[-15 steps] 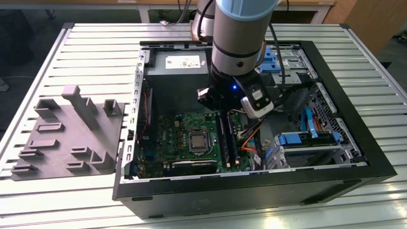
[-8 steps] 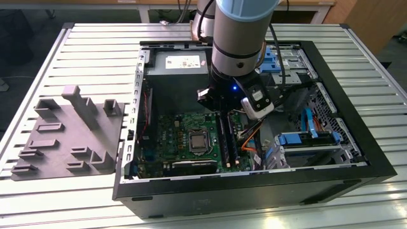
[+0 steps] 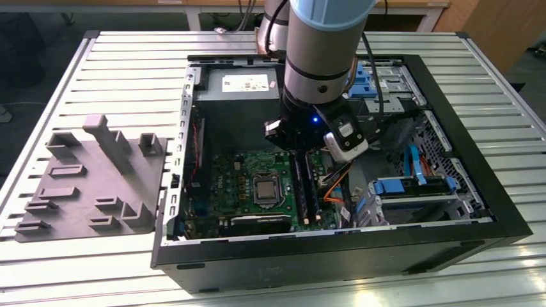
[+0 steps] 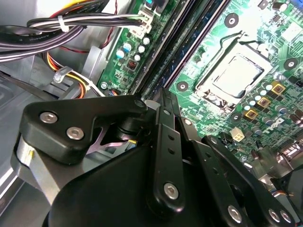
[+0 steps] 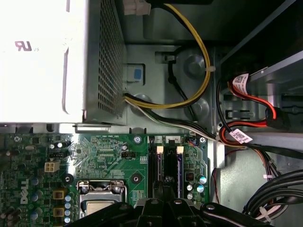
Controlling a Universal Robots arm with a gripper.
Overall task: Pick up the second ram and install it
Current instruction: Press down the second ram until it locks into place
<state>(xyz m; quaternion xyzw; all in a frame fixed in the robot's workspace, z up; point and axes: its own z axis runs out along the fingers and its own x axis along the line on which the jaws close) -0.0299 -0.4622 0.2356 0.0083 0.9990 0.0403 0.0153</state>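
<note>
The hand (image 4: 163, 101) is hanging low inside the open PC case (image 3: 477, 211), fingers drawn close together; in the second wrist view they're meeting in a narrow point right over the RAM sockets (image 5: 168, 170). Can't tell for sure if sth is clamped between them. A dark stick, prob. the second ram (image 5: 158, 172), is sitting edge-on in the socket line directly beyond the fingertips in the first wrist view, w/ a second dark stick just beside it at 3 o'clock.

In the exterior view the arm (image 3: 320, 57) is coming down at approx. 12 o'clock of the green motherboard (image 3: 234, 185); CPU socket (image 3: 267, 190) is lying at 9 o'clock of the sockets. Cable bundle (image 4: 71, 28) is running near the hand on the side away from the CPU. Grey fixture tray (image 3: 94, 179) is resting on the worktop (image 3: 128, 51), right beside the case, at 9 o'clock.

Risks, as a judgement: stick tilting or sitting off the slot key, so pressing would be stressing board or latches; fingers snagging nearby cables; uneven push leaving one end unseated.
</note>
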